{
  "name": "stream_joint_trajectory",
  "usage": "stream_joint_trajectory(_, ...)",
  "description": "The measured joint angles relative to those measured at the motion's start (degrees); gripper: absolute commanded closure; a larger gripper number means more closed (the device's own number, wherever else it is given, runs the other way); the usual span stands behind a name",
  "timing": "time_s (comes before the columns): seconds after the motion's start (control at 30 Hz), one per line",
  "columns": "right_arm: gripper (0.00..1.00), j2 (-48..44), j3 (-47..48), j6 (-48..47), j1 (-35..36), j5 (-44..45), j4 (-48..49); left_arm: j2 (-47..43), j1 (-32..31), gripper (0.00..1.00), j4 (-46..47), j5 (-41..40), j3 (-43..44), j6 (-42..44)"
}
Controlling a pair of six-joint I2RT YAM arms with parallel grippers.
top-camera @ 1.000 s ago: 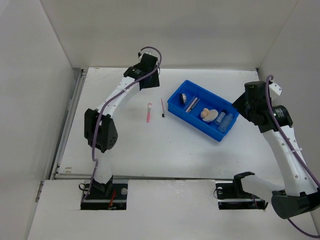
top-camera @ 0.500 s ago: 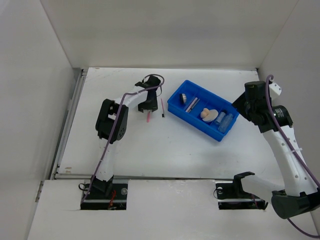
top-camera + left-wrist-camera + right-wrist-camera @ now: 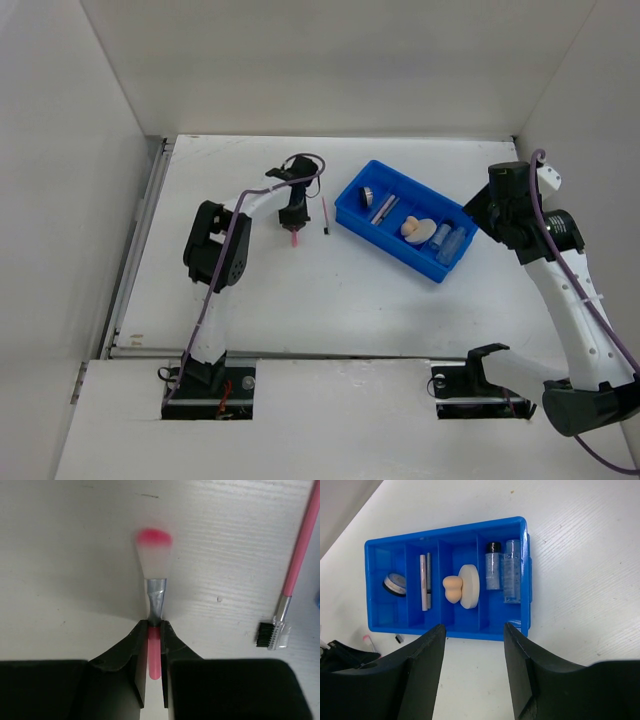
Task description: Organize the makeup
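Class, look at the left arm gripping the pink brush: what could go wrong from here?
The left jaws pinch the slim handle of the pink brush, so it may swivel or slip in transit.
The comb-tipped wand lies close beside it; a sideways move could knock it.
The right jaws hang open near the blue tray, so both arms might clash there.

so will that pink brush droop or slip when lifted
Probably stays stiff: the pink brush has a straight handle and metal ferrule; only the bristles look soft. Likely light, being so thin. It could pivot, since the left gripper pinches just the narrow handle.
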Motion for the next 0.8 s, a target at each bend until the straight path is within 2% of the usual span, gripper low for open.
stream_joint_trajectory(0.2, 0.44, -0.1, -1.1, 0.0, 0.0, -0.1, 0.4, -3.0, -1.3, 1.00, -3.1, 2.4, 6.6, 8.6)
stream_joint_trajectory(0.4, 0.44, -0.2, -2.6, 0.1, 0.0, -1.1, 1.5, -2.2, -7.1, 1.00, -4.8, 11.5, 28.7, 15.5)
stream_joint_trajectory(0.5, 0.44, -0.6, -3.8, 0.1, 0.0, -1.6, 2.1, 0.2, -10.5, 1.00, -4.1, 14.9, 36.6, 17.2)
stream_joint_trajectory(0.63, 0.44, -1.3, -4.0, 0.2, 0.0, -2.1, 2.1, 4.9, -14.3, 1.00, -3.2, 19.0, 40.8, 17.8)
stream_joint_trajectory(0.8, 0.44, -2.3, -3.9, 0.2, 0.0, -2.1, 1.9, 15.1, -16.6, 1.00, -2.1, 22.6, 46.6, 17.4)
